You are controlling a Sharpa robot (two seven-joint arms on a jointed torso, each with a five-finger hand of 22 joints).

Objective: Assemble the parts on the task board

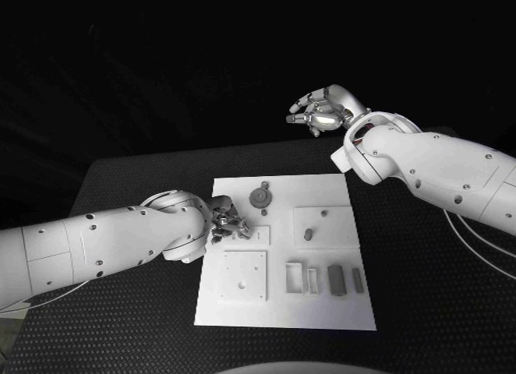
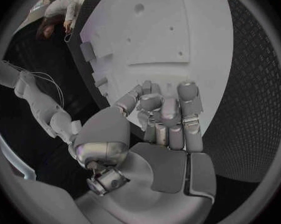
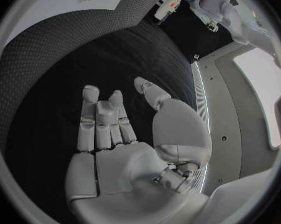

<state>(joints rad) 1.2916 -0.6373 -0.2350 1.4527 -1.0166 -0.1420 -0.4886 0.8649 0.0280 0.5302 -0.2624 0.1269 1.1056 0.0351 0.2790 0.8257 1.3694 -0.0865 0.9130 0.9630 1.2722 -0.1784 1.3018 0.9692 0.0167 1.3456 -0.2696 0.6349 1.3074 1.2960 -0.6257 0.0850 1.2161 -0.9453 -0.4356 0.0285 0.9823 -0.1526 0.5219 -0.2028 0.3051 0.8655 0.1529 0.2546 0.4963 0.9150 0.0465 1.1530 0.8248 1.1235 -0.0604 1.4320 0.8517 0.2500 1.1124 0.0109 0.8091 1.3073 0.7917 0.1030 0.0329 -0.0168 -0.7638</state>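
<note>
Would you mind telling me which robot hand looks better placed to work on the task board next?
Probably the left. The left robot hand hovers over the task board at its left edge, near the parts. The right robot hand is raised beyond the board's far edge, fingers apart, holding nothing.

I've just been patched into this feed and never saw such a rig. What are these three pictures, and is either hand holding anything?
A two-armed robot sits at a black table. The square picture looks down from its head; the two round ones come from cameras behind each wrist. The white plate is the task board, with small grey parts on it and a round part near its far end. The left hand is over the board's left edge, fingers curled; whether it pinches anything I cannot tell. The right hand is raised beyond the board, fingers apart, holding nothing.
</note>
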